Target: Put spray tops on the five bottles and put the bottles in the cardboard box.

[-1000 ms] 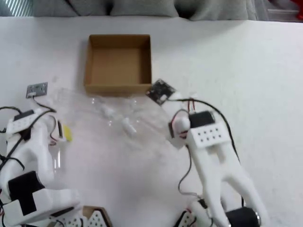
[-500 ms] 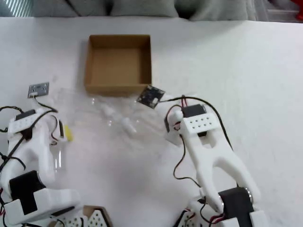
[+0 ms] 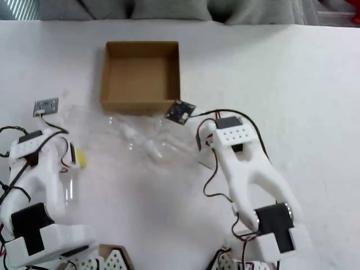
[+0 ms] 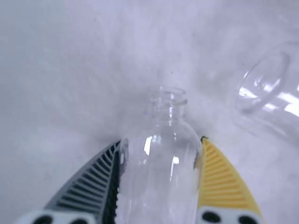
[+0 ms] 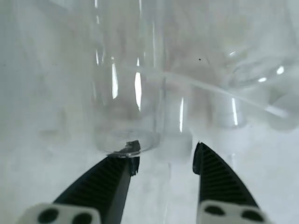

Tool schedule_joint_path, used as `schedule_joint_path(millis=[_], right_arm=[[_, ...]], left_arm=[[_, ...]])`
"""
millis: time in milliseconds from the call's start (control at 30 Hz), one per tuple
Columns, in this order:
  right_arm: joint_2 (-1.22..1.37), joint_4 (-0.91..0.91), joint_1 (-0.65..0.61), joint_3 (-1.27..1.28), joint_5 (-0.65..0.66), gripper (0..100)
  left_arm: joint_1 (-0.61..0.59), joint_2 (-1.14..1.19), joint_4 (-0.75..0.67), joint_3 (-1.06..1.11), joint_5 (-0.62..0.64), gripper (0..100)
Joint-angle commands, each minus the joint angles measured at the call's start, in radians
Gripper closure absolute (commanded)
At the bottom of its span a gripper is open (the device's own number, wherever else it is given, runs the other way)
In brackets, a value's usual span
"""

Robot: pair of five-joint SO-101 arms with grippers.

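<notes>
step in hand: we judge this the capping stage, at its start. One bottle is held ready and no top is on it yet.
left gripper (image 4: 160, 143): closed on the body of a clear bottle (image 4: 161, 172), with the grey finger on one side and the yellow on the other. The neck points away from the wrist and is uncapped.
held bottle's place: lower left of the high view, beside the left arm.
right gripper (image 5: 166, 148): jaws parted to a middling width and holding nothing. It sits low over the table, its tips right at the heap of loose bottles (image 5: 126, 93).
thin tube (image 5: 210, 91): lies slantwise across the glassware ahead of the right jaws. We take it for the dip tube of a spray top.
spray tops (image 3: 152, 149): small white pieces among the clear bottles, left of centre in the high view, just below the box.
cardboard box (image 3: 140, 105): upper left of centre in the high view, open, its brown floor showing.
table (image 3: 292, 84): white, and it bears everything listed.
next move: we judge the right gripper must close on one spray top and carry it to the held bottle. The tube must then be threaded down the open neck, which calls for careful alignment.
</notes>
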Motion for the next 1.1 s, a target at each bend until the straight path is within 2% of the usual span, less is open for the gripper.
schedule_joint_path(millis=[0, 400, 467, 567, 633, 967, 1067], right_arm=[[0.039, -0.048, 0.015, -0.049, 0.011, 82.5], [0.147, -0.114, 0.015, -0.057, 0.012, 82.7], [0.148, -0.114, 0.018, -0.071, 0.011, 86.3], [0.142, -0.111, 0.047, -0.094, 0.006, 98.3], [0.139, -0.102, 0.077, -0.109, 0.006, 96.7], [0.139, 0.085, 0.183, -0.221, 0.0, 98.2], [0.137, 0.151, 0.205, -0.279, -0.086, 98.2]], left_arm=[[0.019, -0.039, 0.006, -0.006, -0.008, 89], [0.019, -0.039, 0.006, -0.006, -0.008, 89], [0.019, -0.039, 0.006, -0.006, -0.008, 89], [0.019, -0.039, 0.006, -0.006, -0.008, 89], [0.019, -0.039, 0.006, -0.006, -0.008, 89], [0.019, -0.039, 0.006, -0.008, -0.008, 89], [0.021, -0.039, 0.006, -0.008, -0.008, 89]])
